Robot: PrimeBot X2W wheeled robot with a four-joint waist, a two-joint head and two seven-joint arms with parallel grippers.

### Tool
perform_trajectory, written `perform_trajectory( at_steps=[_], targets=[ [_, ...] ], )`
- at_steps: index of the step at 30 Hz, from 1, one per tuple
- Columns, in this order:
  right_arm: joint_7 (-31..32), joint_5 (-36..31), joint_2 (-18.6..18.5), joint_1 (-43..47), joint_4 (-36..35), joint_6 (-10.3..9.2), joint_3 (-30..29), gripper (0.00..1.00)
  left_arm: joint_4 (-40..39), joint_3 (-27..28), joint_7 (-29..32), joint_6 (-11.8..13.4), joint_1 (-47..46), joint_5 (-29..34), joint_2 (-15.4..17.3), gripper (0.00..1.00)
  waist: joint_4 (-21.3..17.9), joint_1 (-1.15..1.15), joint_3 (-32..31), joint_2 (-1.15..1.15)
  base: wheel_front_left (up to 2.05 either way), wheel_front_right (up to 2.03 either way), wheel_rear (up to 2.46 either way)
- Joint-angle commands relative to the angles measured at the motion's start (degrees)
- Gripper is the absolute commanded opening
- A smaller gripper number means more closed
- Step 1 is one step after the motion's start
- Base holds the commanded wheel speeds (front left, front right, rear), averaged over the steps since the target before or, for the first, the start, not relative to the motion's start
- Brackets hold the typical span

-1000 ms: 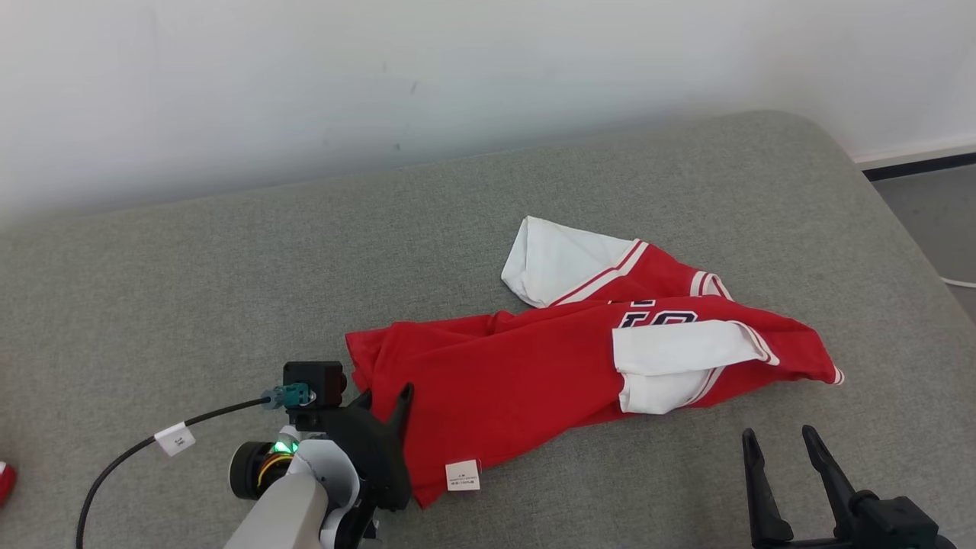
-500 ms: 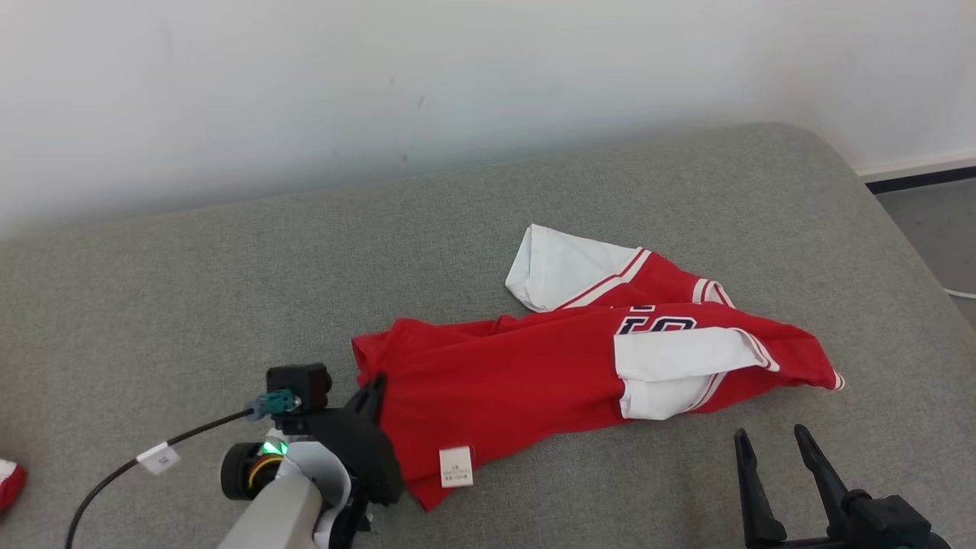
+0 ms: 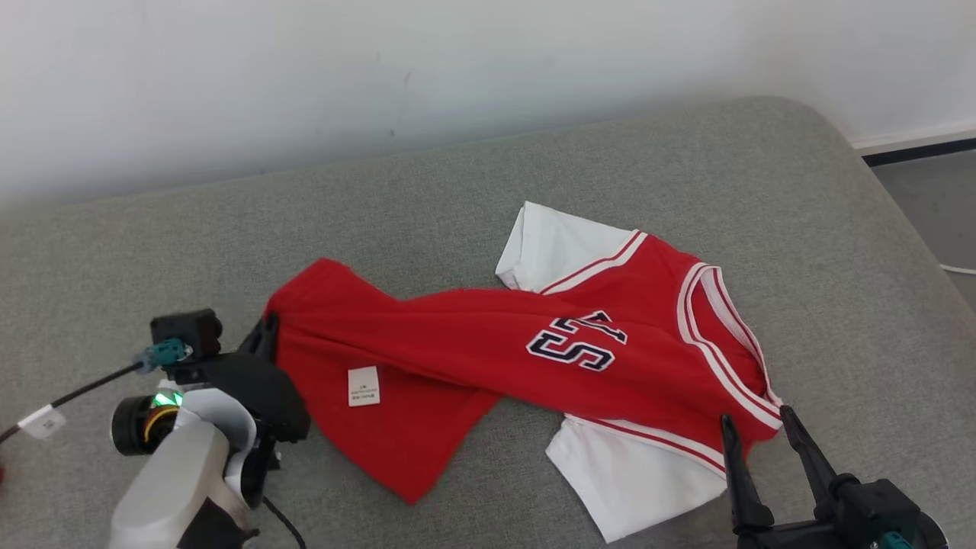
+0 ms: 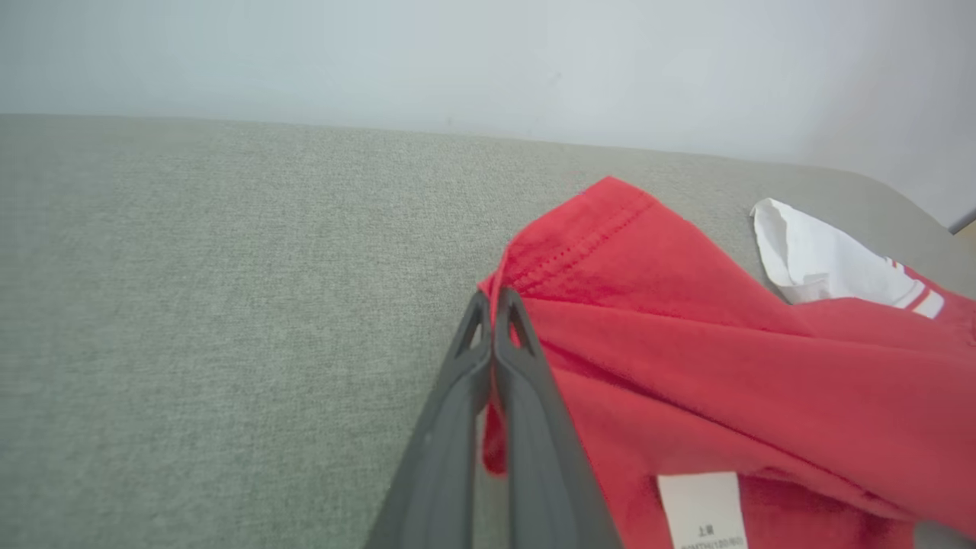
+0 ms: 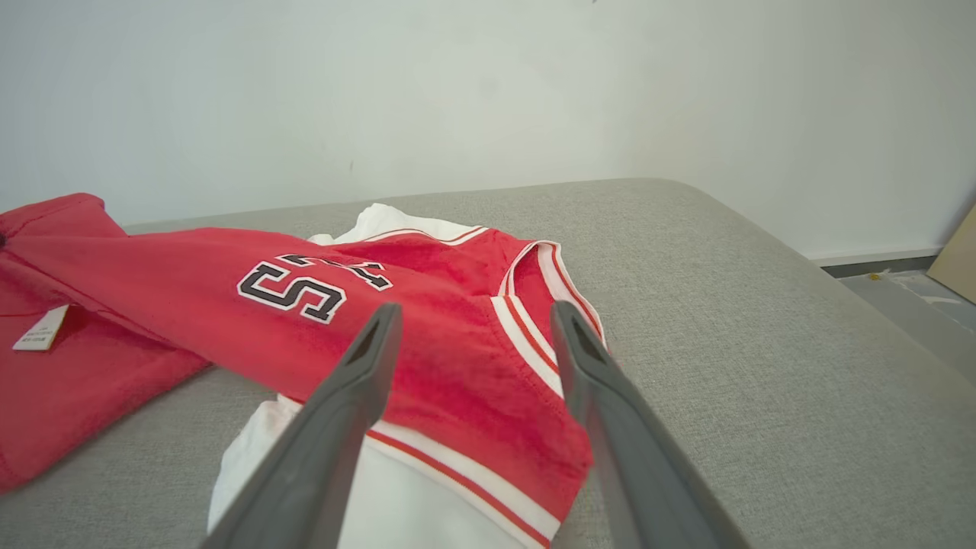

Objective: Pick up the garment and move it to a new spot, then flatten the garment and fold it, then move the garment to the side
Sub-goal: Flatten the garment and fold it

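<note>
Head view: garment (image 3: pixel 534 343) lies mid grey upholstered surface (image 3: pixel 457 198). Its long axis runs left-right, dipping slightly toward the right. Hem end is at the left gripper (image 3: pixel 267 339), collar end at the right gripper (image 3: pixel 755 418). Print faces up; one white sleeve on the far side, one on the near side. Lower body is twisted into a rope, with the care label (image 3: pixel 364 386) facing up.

Left wrist view: left gripper (image 4: pixel 493 301) fingers are pressed together, pinching the red hem edge of the garment (image 4: pixel 686 320) near a corner. The bite looks shallow and I can't tell how many layers it has. Risk: a hard pull to the left slips the hem out.

Right wrist view: right gripper (image 5: pixel 474 309) fingers are spread, holding nothing, aimed at the collar/shoulder of the garment (image 5: pixel 191 282) and just above the cloth.

Risks:
- A lift on the left side alone drags the collar end and tightens the twist.
- Closing the right fingers here may also catch the white sleeve underneath, so the shirt won't spread flat.
- Flattening without undoing the twist presses in a diagonal crease.
</note>
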Motion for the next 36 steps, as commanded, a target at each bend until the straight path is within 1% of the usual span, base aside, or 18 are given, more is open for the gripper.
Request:
perform_trajectory(
  at_steps=[1, 4, 7, 8, 9, 16, 19, 22, 24, 27, 31, 35, 36],
  targets=[
    [0.0, -0.3, 0.0, -0.2, -0.2, 0.04, 0.2, 1.0, 0.4, 0.3, -0.5, 0.3, -0.8, -0.4, 0.6, 0.0, 0.0, 0.0, 0.6, -0.01, 0.0, 0.0, 0.0],
    [0.1, -0.3, 0.0, -0.8, -0.3, 0.04, 0.5, 1.0, 1.3, 0.8, -1.7, 0.7, -2.5, -0.3, 1.6, 0.0, 0.0, 0.0, 1.4, -0.01, 0.0, 0.0, 0.0],
    [0.1, -0.3, 0.0, -1.1, -0.3, 0.04, 0.7, 1.0, 2.3, 0.6, -2.2, 0.6, -3.5, -0.2, 1.8, 0.0, 0.2, 0.0, 1.9, -0.01, 0.0, 0.0, 0.0],
    [0.2, -0.2, 0.0, -1.1, -0.3, 0.04, 0.7, 1.0, 2.5, 0.3, -2.4, 0.5, -3.7, 0.0, 1.6, 0.45, 0.4, 0.0, 1.9, -0.01, 0.0, 0.0, 0.0],
    [0.2, -0.2, 0.0, -1.1, -0.3, 0.04, 0.6, 1.0, 2.6, 0.1, -2.6, 0.5, -3.9, 0.2, 1.4, 1.0, 0.6, 0.0, 2.0, -0.01, 0.0, 0.0, 0.0],
    [0.2, 0.1, 0.0, -0.5, -0.2, 0.04, -0.1, 1.0, 4.0, -1.4, -4.9, -0.8, 0.1, -0.3, -1.6, 1.0, 3.2, 0.0, 0.0, -0.01, 0.0, 0.0, 0.0],
    [0.2, 0.2, 0.0, 0.0, -0.4, 0.04, -0.6, 1.0, 2.4, -1.2, -6.2, -1.1, 2.6, -0.8, -2.3, 1.0, 4.5, 0.0, -1.2, -0.01, 0.0, 0.0, 0.0],
    [0.4, 0.2, 0.0, 0.3, -0.5, 0.04, -1.3, 1.0, -1.0, -0.7, -6.9, -1.4, 5.8, -0.3, -2.8, 1.0, 5.9, 0.0, -2.5, -0.01, 0.0, 0.0, 0.0],
    [0.4, 0.2, 0.0, 0.7, -0.6, 0.04, -1.8, 1.0, -6.6, 1.0, -7.0, -0.7, 8.4, 1.3, -2.4, 1.0, 6.7, 0.0, -3.2, -0.01, 0.0, 0.0, 0.0],
    [0.7, 0.2, 0.0, 1.3, -0.7, 0.04, -2.4, 1.0, -16.7, 4.1, -6.9, 0.2, 15.5, 4.3, -2.6, 1.0, 7.6, 0.0, -4.2, -0.01, 0.0, 0.0, 0.0],
    [0.8, 0.4, 0.0, 1.7, -0.8, 0.04, -3.5, 1.0, -29.8, 8.1, -7.0, 0.8, 25.0, 9.1, -3.8, 1.0, 8.4, 0.0, -5.4, -0.01, 0.0, 0.0, 0.0],
    [0.9, 0.5, 0.0, 2.3, -0.8, 0.04, -4.5, 1.0, -39.4, 11.3, -7.0, 0.6, 33.5, 13.5, -4.8, 1.0, 9.2, 0.0, -5.9, -0.01, 0.0, 0.0, 0.0],
    [0.9, 0.5, 0.0, 2.3, -0.8, 0.04, -4.5, 1.0, -39.4, 11.3, -7.0, 0.6, 33.5, 13.5, -4.8, 1.0, 9.2, 0.0, -5.9, -0.01, 0.0, 0.0, 0.0]
  ],
)
